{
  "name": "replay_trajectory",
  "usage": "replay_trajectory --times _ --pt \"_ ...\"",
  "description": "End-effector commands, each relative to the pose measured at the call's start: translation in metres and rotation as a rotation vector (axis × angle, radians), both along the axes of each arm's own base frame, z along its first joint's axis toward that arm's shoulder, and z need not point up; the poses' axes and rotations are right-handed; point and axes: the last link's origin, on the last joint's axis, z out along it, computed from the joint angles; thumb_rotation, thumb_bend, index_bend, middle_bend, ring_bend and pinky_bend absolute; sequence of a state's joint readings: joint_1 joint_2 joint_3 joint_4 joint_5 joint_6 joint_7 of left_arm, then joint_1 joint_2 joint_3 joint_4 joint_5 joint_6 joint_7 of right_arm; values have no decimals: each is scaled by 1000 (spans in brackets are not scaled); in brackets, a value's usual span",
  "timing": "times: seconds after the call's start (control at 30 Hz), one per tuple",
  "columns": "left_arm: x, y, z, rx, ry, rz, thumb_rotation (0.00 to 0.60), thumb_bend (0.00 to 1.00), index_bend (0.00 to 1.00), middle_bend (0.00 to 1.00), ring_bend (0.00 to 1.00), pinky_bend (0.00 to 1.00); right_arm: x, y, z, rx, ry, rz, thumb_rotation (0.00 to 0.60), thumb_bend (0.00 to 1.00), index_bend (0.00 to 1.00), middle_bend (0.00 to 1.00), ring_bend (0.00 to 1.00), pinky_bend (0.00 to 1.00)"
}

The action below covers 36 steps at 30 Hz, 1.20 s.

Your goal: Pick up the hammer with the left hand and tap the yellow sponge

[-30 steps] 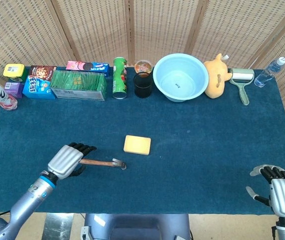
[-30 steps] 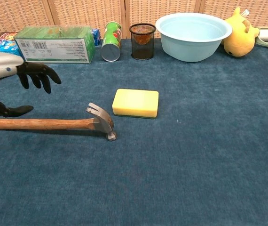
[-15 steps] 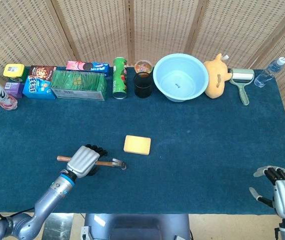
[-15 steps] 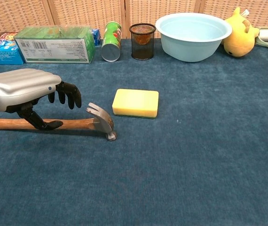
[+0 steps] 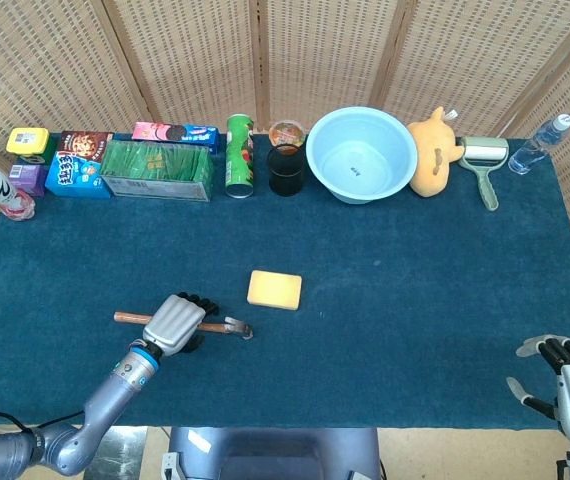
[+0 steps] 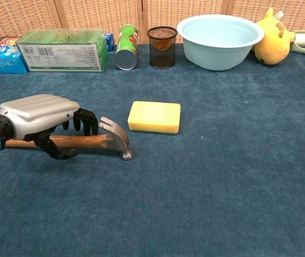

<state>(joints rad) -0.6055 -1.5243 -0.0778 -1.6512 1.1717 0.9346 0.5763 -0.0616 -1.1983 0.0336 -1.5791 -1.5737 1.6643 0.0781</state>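
I see a blue-carpeted surface (image 5: pixel 415 300). A hammer (image 6: pixel 107 140) and yellow sponge (image 6: pixel 154 116) lie mid-surface. Boxes (image 5: pixel 155 168), a basin (image 5: pixel 361 155) and a plush toy (image 5: pixel 433 138) line its far edge.

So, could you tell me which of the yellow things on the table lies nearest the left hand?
The flat yellow sponge, just beyond the hammer; the yellow plush toy sits at the back.

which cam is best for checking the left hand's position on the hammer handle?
Chest view: the left hand is large and side-on, fingers draped over the hammer handle, thumb in front. Head view shows only the hand's back covering mid-handle.
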Motion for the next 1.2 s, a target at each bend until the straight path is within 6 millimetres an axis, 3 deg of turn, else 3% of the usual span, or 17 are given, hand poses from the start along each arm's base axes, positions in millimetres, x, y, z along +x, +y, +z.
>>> replay_trajectory --times 0.03,0.37,0.73,0.87,1.2 --pt "-1 1 -3 -4 -1 5 600 390 317 356 321 346 0 0 1 -1 2 -2 600 219 457 413 331 247" --pt "-6 1 -9 -52 -11 30 600 578 354 403 352 387 0 0 0 9 3 -16 600 219 457 413 331 248" --pt "1 -7 -2 -143 -61 43 600 792 457 546 506 551 -1 1 -4 25 -20 -40 600 219 457 413 331 248" --pt "9 -6 4 -105 -159 63 600 824 471 563 533 581 -3 7 0 5 -18 -50 600 218 457 413 331 248" --pt "9 -10 27 -67 -300 108 600 793 476 568 572 686 -2 7 0 5 -27 -26 600 219 457 413 331 248"
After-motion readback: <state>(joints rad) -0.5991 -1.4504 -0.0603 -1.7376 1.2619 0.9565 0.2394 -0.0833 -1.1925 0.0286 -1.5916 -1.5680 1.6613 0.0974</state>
